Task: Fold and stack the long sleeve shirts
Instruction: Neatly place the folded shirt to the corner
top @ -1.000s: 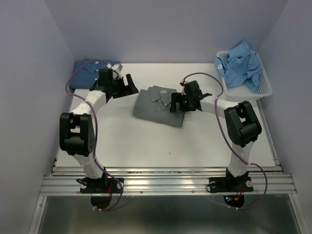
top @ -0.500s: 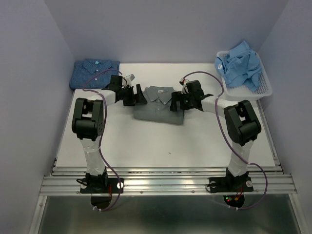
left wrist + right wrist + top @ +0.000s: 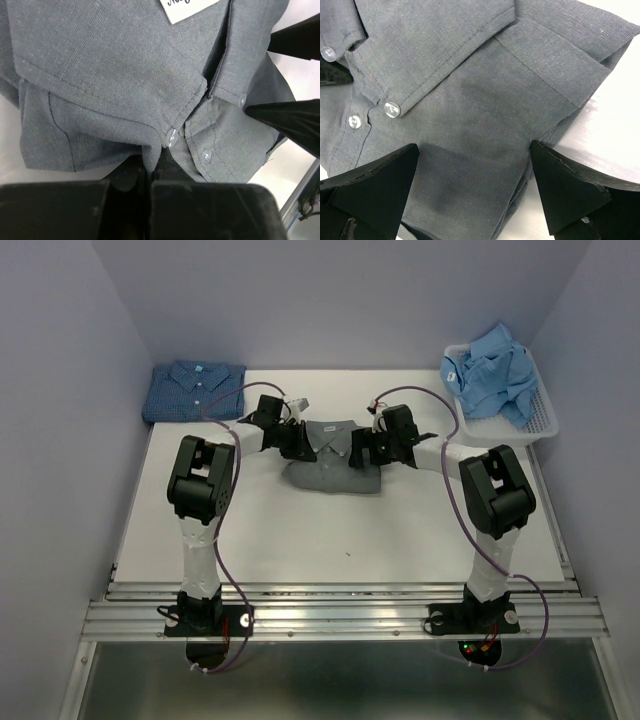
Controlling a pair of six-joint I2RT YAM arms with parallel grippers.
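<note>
Grey shirt (image 3: 330,462): it lies folded on the table (image 3: 350,530), in the middle toward the far side, collar at the far end
Left gripper (image 3: 149,167): your fingers are closed together and pinch the grey shirt just beside the left collar tip
Right gripper (image 3: 472,150): your fingers stand wide apart over the right part of the grey shirt, holding nothing
Dark blue shirt (image 3: 195,390): folded, far left corner
Light blue shirt (image 3: 495,365): crumpled in the white basket (image 3: 545,425), far right
</note>
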